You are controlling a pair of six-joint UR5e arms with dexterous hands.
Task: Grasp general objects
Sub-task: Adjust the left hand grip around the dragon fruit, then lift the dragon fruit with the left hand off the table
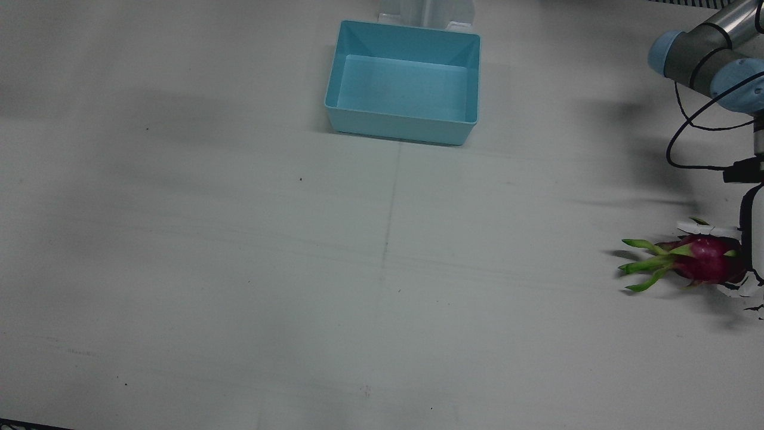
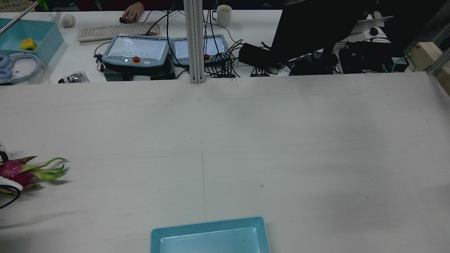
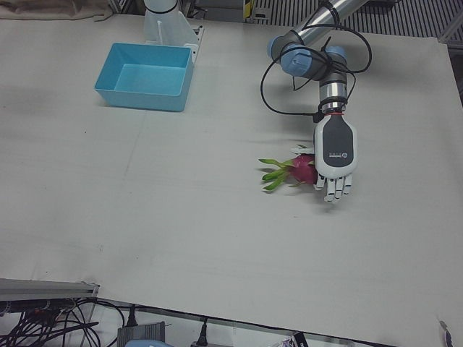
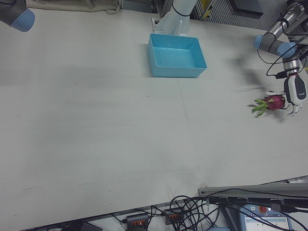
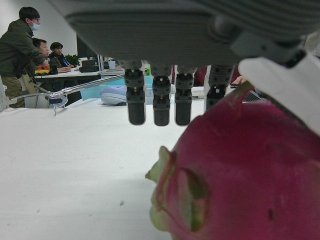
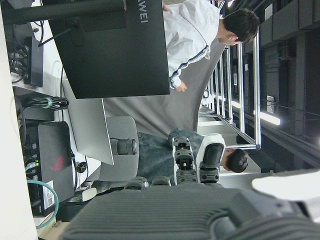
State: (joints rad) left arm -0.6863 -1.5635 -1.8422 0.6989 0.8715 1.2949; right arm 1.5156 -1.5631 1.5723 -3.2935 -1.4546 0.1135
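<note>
A magenta dragon fruit (image 1: 707,260) with green leaf tips lies on the white table at the robot's far left. It also shows in the left-front view (image 3: 300,168), the rear view (image 2: 14,170) and the left hand view (image 5: 240,170). My left hand (image 3: 335,155) stands right beside it, palm against the fruit. Its fingers (image 5: 162,100) are straight and its thumb reaches over the fruit's top, so it is open. My right hand (image 6: 190,200) shows only in its own view. It is raised off the table and holds nothing.
A light blue empty bin (image 1: 406,128) stands at the table's middle on the robot's side, also in the left-front view (image 3: 145,97). The left arm's black cable (image 1: 686,131) hangs above the fruit. The table's left edge is near the hand.
</note>
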